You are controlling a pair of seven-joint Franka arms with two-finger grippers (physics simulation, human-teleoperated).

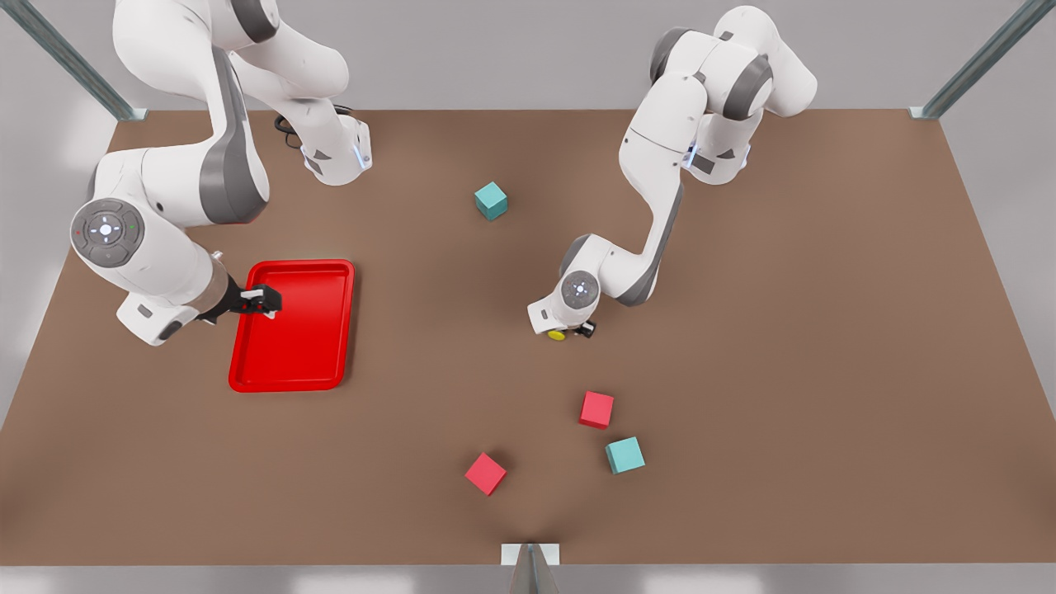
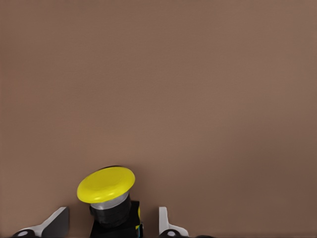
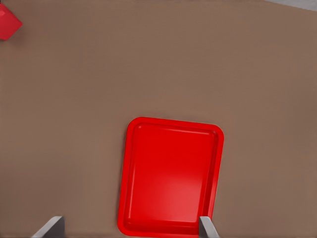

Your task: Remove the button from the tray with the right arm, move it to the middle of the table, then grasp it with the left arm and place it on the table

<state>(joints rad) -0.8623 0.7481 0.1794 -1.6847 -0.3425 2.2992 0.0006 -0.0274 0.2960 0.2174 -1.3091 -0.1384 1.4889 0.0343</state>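
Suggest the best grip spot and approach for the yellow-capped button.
Grip the button on its dark boxy body below the cap, coming from above with one finger on each flat side. The cap is round and overhangs, so it would slip. The left end effector already straddles that body, fingers apart; the right end effector waits open over the tray.

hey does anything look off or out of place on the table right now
Yes, the button is tipped over on its side. The button sits between the left gripper's open fingers at mid-table, the red tray lies flat with the open right gripper over its edge, and the cubes rest scattered on the table.
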